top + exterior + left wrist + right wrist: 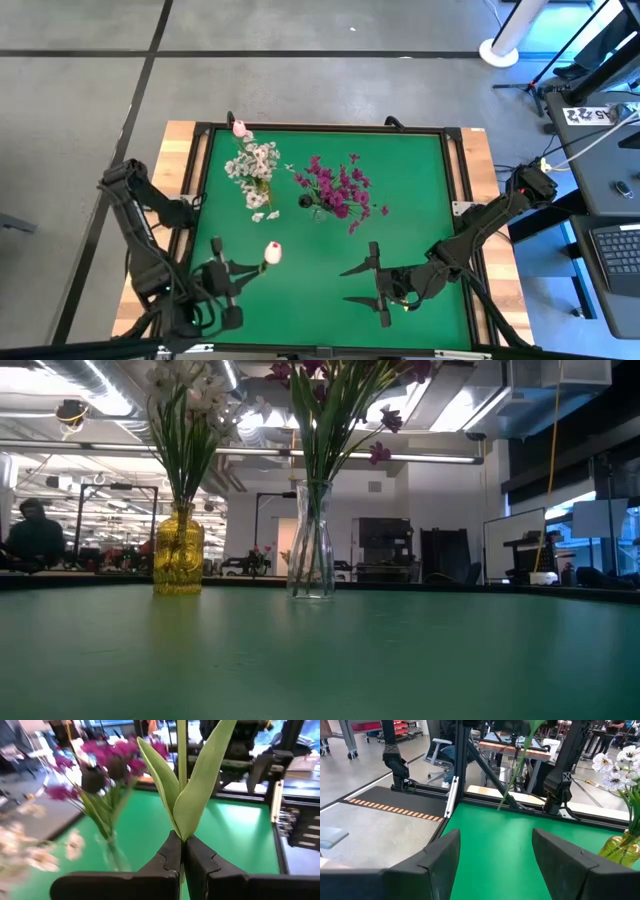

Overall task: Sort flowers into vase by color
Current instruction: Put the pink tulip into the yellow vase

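Item: tulip (271,252), stem clenched in my left fingers (183,851); right fingers (496,850) released, idle.
Risk: leaves snag the crowded yellow vase (179,550) rim, tipping it.

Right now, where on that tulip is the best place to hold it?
Low on the bare stem, below the leaves, pinching from both sides. That is how the left gripper holds the tulip: fingers shut on the thin stem, leaves and soft bud free above. The right gripper waits open nearby.
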Controlling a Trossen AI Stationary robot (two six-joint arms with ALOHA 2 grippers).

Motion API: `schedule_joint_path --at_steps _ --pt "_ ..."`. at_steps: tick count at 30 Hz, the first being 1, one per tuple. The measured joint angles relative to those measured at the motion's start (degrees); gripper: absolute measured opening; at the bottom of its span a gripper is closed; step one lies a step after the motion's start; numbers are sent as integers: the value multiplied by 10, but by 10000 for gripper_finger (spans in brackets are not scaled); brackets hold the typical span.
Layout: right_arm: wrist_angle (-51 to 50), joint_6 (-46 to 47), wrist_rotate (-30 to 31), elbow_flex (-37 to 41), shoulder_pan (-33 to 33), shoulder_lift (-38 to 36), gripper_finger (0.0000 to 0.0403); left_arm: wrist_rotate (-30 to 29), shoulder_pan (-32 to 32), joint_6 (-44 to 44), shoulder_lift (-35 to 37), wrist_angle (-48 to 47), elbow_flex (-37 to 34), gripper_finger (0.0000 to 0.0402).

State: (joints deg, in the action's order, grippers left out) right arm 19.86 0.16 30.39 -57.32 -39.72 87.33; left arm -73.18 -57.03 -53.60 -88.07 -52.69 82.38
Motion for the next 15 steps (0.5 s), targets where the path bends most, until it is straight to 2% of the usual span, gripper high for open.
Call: schedule_joint_path --at_steps 3,6,12,15 --pt "0 -5 0 0 0 0 246 29 12 28 0 84 -35 2" --pt "1 -5 0 0 0 0 246 87 31 99 0 214 -86 2" --pt "1 -5 0 0 0 0 246 238 77 303 0 595 -209 2" --pt "0 -5 0 0 0 0 246 258 88 423 0 754 -243 2"
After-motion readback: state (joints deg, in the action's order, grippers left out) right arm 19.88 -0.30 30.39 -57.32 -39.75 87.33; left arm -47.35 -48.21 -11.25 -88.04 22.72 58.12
